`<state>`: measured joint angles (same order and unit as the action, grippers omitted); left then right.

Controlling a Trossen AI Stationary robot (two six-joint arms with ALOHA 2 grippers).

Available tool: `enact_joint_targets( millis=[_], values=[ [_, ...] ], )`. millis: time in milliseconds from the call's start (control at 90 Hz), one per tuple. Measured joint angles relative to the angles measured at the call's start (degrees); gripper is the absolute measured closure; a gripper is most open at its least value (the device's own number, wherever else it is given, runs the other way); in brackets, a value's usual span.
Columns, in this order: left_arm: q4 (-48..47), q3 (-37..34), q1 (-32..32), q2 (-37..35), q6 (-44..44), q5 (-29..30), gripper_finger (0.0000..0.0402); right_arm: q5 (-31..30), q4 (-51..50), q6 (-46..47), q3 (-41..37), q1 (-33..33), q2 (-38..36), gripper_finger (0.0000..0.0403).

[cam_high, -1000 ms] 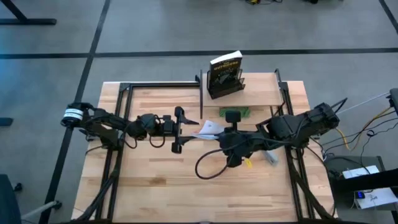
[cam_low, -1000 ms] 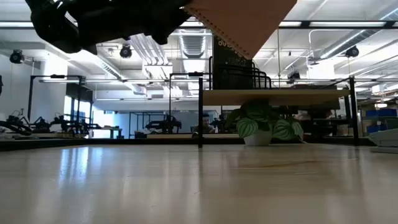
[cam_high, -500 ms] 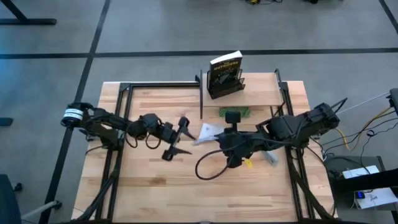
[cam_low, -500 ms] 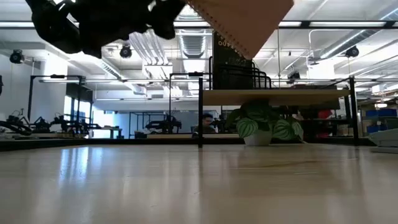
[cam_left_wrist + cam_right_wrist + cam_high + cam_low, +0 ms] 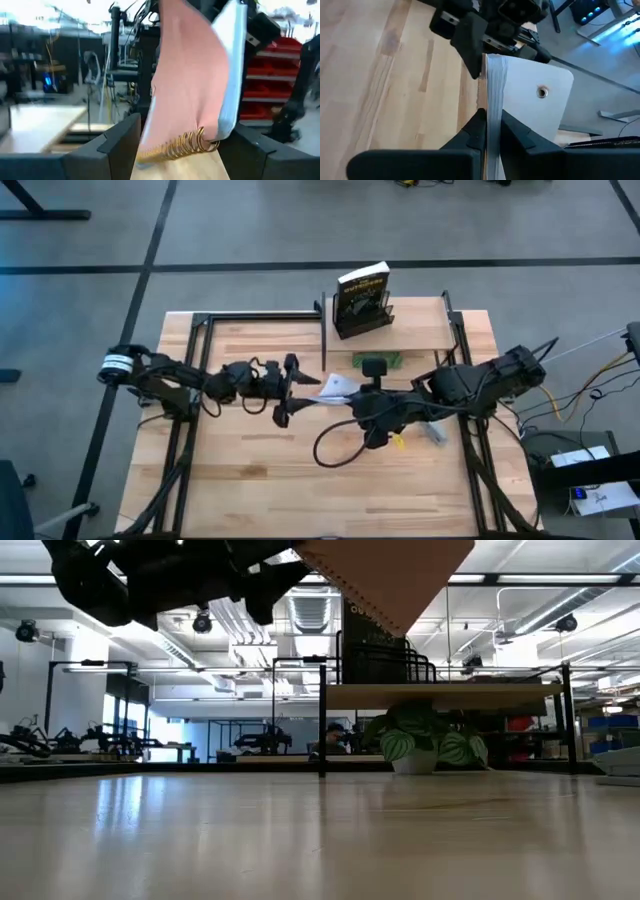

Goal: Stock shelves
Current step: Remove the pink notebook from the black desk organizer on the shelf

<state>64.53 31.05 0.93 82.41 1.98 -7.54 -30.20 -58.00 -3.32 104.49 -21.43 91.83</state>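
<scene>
A spiral notebook [image 5: 334,387] with a pink and a white cover hangs over the middle of the table, with my right gripper [image 5: 350,395] shut on it. My left gripper [image 5: 287,390] is open, and its two fingers [image 5: 120,145] stand on either side of the notebook's spiral end [image 5: 185,142]. Whether they touch it I cannot tell. The shelf [image 5: 420,330], a light wood board on black legs [image 5: 321,730], stands at the far right of the table. It carries a black wire rack [image 5: 365,318] with a dark book [image 5: 360,292]. My right gripper pinches the notebook's edge that faces the table's right [image 5: 489,131] between its two fingers [image 5: 472,132]. They come in roughly level from the table's right. The notebook is lifted clear of the table and stands on edge, tilted, with its spiral edge [image 5: 345,590] lowest.
A potted plant with green leaves [image 5: 425,740] sits under the shelf. A small yellow thing [image 5: 400,442] and a grey thing [image 5: 437,435] lie on the table by the right arm. Bare tabletop [image 5: 300,490] stretches along the near side.
My left gripper drew back toward the table's left and turned, then came back to the notebook with its fingers astride the spiral end again. The notebook stayed aloft in my right gripper at much the same place.
</scene>
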Motion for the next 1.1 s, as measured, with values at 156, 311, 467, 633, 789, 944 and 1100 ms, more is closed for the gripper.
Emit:
enact_joint_targets(
  millis=[156, 311, 467, 633, 789, 944, 1100],
  values=[
    [-0.1, 0.0, 0.0, 0.0, -0.9, 0.2, 0.0159, 0.1, 0.0, 0.2, 0.0, 0.0, 0.0, 0.0384],
    [-0.5, 0.0, 0.0, 0.0, -1.4, 1.5, 0.0151, 0.1, 0.0, 0.3, 0.0, 0.0, 0.0, 0.0384],
    [-2.6, 0.0, 0.0, 0.1, -1.4, 3.6, 0.0145, 0.1, 0.0, 0.3, 0.0, 0.0, 0.0, 0.0384],
    [-3.1, 0.0, 0.0, 0.1, -1.3, 3.6, 0.0139, 0.1, 0.0, 0.3, 0.0, 0.0, 0.0, 0.0384],
    [-3.2, 0.0, 0.0, 0.1, -1.2, 3.6, 0.0137, 0.1, 0.0, 0.3, 0.0, 0.0, 0.0, 0.0384],
    [-3.2, 0.0, 0.0, 0.1, -0.9, 4.1, 0.0149, 0.1, 0.0, 0.3, 0.0, 0.0, 0.0, 0.0384],
    [-3.2, 0.0, 0.0, 0.1, -1.1, 4.2, 0.0168, 0.1, 0.0, 0.3, 0.0, 0.0, 0.0, 0.0384]
  ],
)
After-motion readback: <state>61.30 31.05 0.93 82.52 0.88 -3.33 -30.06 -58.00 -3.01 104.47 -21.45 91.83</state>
